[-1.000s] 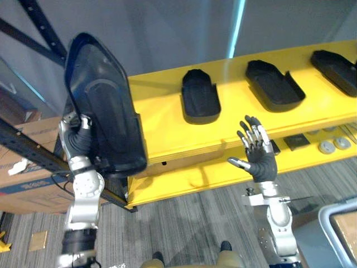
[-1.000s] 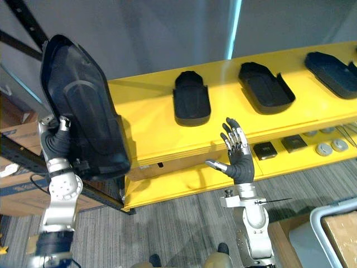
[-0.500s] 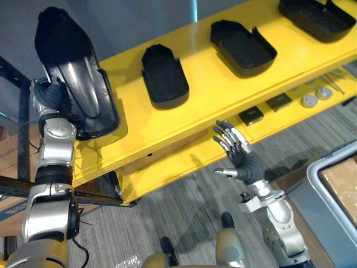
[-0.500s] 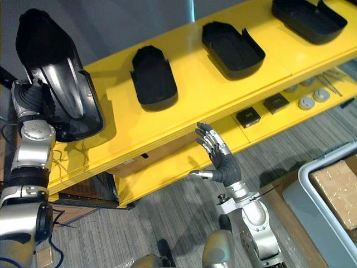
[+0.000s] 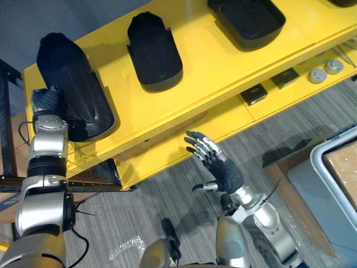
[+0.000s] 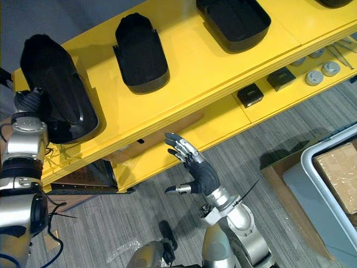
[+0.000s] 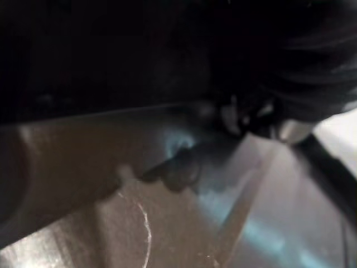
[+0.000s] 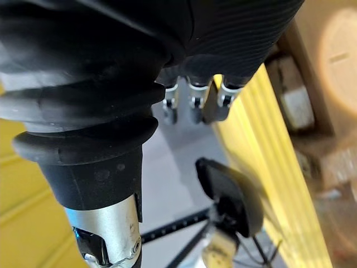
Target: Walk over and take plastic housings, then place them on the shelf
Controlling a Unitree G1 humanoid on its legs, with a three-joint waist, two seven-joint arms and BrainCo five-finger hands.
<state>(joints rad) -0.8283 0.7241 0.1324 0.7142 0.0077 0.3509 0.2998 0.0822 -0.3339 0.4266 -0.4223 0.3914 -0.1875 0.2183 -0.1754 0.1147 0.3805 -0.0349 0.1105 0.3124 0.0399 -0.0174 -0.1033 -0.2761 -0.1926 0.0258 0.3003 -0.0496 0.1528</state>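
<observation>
One plastic housing (image 5: 72,84) rests on the yellow shelf (image 5: 206,72); our left hand (image 5: 46,100) behind it still grips; right hand (image 5: 226,173) splayed, empty.

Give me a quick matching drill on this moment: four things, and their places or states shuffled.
1 large black plastic housing
2 right hand
3 small black square boxes
4 brown cardboard box

A in the grey bin
B open, empty, before the lower yellow shelf
C left end of the top yellow shelf
D on the lower yellow shelf

Pairs: 1-C, 2-B, 3-D, 4-A
</observation>
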